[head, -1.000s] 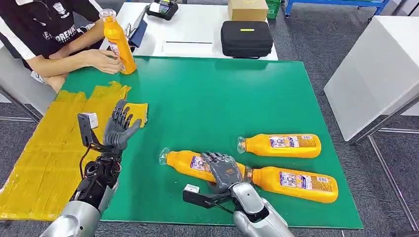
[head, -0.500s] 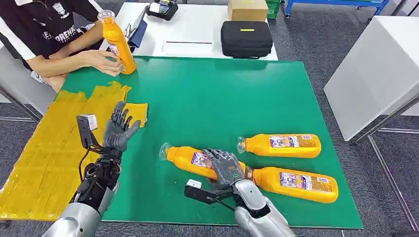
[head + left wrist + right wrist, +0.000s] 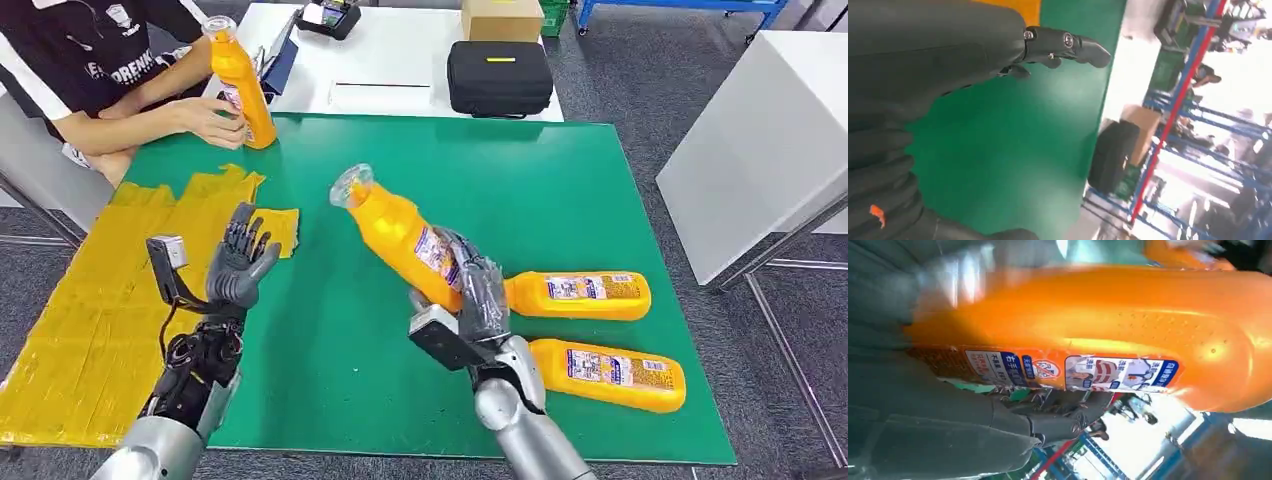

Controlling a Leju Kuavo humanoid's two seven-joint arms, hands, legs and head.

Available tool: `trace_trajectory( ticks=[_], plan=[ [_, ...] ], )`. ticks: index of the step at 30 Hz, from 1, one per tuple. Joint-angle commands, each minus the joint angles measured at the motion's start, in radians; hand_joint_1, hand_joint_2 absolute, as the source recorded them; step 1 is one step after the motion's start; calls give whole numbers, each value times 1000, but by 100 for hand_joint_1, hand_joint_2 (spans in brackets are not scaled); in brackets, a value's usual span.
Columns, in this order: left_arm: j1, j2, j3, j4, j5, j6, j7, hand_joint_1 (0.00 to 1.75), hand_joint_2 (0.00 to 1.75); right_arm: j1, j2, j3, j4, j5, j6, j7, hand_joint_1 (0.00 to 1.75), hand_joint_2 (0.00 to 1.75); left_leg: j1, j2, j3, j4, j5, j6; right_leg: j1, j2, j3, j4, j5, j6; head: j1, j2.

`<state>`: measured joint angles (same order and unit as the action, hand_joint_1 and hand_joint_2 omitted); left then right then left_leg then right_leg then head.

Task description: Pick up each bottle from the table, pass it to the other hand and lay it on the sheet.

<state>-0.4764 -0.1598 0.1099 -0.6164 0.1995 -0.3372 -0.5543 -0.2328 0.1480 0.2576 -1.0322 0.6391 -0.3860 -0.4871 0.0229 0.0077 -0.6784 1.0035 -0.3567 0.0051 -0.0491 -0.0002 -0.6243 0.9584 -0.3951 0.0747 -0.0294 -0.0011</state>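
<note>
Right robot hand (image 3: pixel 470 290) at lower centre of the frame grips an orange bottle (image 3: pixel 400 232), lifted off the green worktop (image 3: pixel 440 180) and tilted with its clear cap toward upper left. Left robot hand (image 3: pixel 240 262) at lower left hovers with fingers spread, holding nothing, beside the yellow sheet (image 3: pixel 90 300). Two more bottles (image 3: pixel 580 295) (image 3: pixel 610 374) lie flat at lower right. A person's hand (image 3: pixel 212 122) holds an upright bottle (image 3: pixel 240 85) at upper left

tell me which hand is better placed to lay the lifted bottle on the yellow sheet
The left hand. It hovers open at the edge of the yellow sheet, while the right hand grips the lifted bottle over the green mat, away from the sheet. A handover looks likely first.
</note>
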Motion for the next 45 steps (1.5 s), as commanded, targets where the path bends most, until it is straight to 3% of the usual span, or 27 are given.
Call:
trace_trajectory(
  ticks=[1,5,11,32,40,44,45],
  plan=[
    [13,-19,-97,-97,-1,-48,9,0,175,-27,33,-113,20,-76,6,-54,175,175,0,-1,6,1,-4,1,1,0,6,1,-4,-6,0,0],
    [88,-39,-222,-322,0,-35,43,0,175,-37,40,-118,39,-96,4,-76,175,175,0,-2,5,1,-3,1,1,-2,5,1,-3,-6,0,0],
    [138,-38,-308,-453,27,-44,75,0,175,-35,40,-96,33,-85,-9,-68,175,175,0,0,2,1,-3,0,1,0,3,1,-2,-4,0,0],
    [56,-39,-365,-317,64,-36,57,0,175,-39,62,-16,97,-29,-20,-59,175,175,0,0,8,0,-5,0,1,1,7,1,-4,-7,0,0],
    [37,-47,-368,-284,61,-24,43,0,175,-40,81,68,106,49,-38,-52,175,175,0,1,2,0,-2,0,1,1,2,0,-1,-4,0,0],
    [36,-48,-368,-284,61,-23,43,0,175,-42,78,68,107,49,-37,-52,175,175,0,0,9,1,-6,1,2,0,8,1,-5,-8,0,0],
    [36,-48,-368,-284,61,-23,43,0,175,-42,78,68,107,49,-37,-52,175,175,0,0,4,0,-3,0,1,0,4,0,-2,-5,0,0]
  ],
)
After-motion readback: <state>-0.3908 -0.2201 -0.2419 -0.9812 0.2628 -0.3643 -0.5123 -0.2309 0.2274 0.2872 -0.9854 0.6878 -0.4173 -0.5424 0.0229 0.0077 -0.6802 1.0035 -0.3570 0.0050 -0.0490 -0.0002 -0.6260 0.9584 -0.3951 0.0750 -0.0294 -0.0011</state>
